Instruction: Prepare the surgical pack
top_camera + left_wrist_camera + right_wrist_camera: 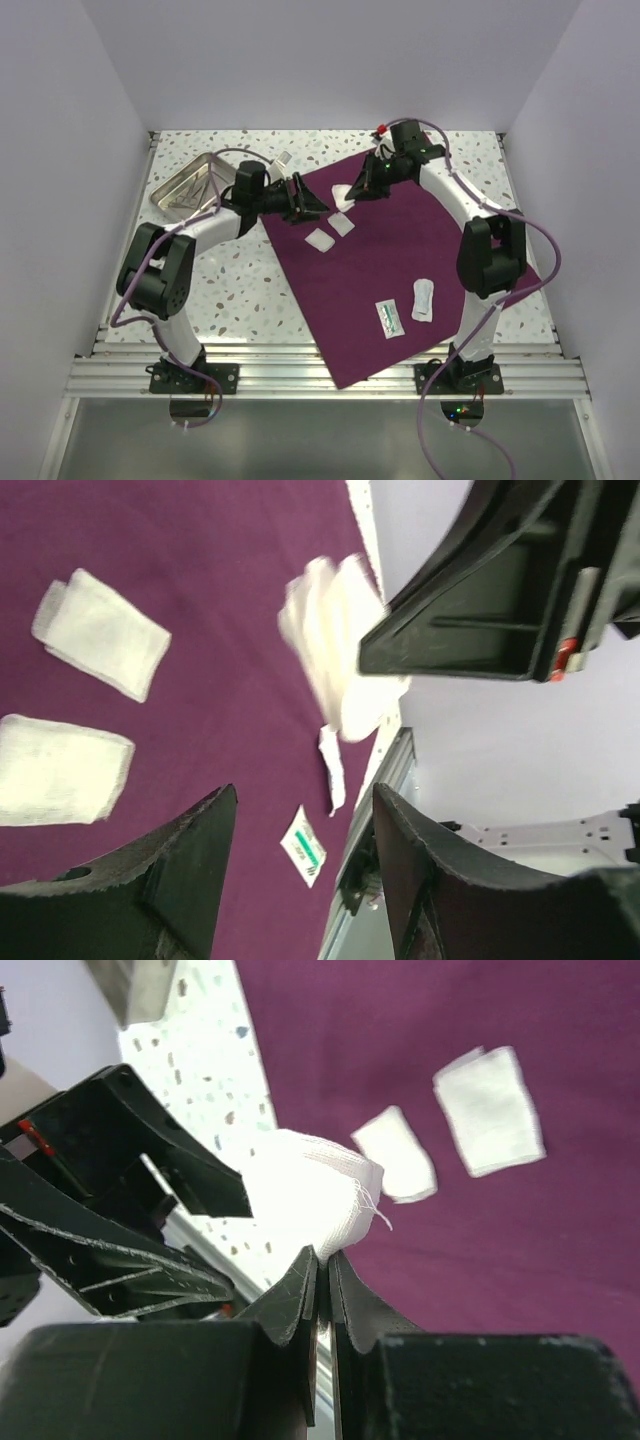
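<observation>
Below R pincer point(322, 1255), pinching gauze point(305, 1185), surgical pack point(400, 262) lies spread, prob. flat.

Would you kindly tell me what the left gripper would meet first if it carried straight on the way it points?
The left gripper would probably first meet the white gauze pad pinched in the right gripper, just ahead above the purple cloth; depth is unclear.

Speckled table point(240, 290): metal tray point(215, 165) far-left, purple cloth point(400, 270) spread centre-right.
</observation>
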Available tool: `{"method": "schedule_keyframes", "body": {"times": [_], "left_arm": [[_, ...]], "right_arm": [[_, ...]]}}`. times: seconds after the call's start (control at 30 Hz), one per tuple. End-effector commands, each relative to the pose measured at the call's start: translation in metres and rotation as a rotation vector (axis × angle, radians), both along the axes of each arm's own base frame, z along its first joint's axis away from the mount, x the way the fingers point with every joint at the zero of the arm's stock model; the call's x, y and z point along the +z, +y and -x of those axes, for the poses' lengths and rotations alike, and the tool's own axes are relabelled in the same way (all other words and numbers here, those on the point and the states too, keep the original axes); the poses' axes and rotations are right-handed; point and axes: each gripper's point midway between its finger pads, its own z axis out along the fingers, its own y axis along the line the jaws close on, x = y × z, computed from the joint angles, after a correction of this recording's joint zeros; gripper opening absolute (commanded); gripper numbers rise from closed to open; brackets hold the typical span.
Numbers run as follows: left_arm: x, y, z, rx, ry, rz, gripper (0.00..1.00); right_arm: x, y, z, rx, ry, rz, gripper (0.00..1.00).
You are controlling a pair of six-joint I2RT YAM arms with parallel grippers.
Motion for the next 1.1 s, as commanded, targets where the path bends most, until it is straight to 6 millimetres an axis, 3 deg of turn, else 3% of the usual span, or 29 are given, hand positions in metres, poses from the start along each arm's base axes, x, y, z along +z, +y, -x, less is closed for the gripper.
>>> {"method": "schedule_keyframes", "body": {"times": [0.0,0.13,0.3,0.73,1.07], "left_arm": [[0.051,-0.008,0.004,-0.021,-0.108,0.126,0.61],[0.057,-0.008,0.008,-0.018,-0.12,0.157,0.62],[0.05,-0.008,0.012,-0.022,-0.098,0.15,0.62],[0.038,0.0,0.014,-0.032,-0.103,0.034,0.64],[0.052,-0.004,0.014,-0.031,-0.117,0.095,0.64]], "right_arm": [[0.025,0.026,0.01,0.023,-0.006,-0.114,0.0],[0.027,0.036,0.02,0.037,-0.001,-0.131,0.0],[0.032,0.043,0.027,0.046,-0.002,-0.151,0.0],[0.043,0.04,0.042,0.049,-0.021,-0.139,0.0],[0.036,0.057,0.057,0.076,0.0,-0.146,0.0]]}}
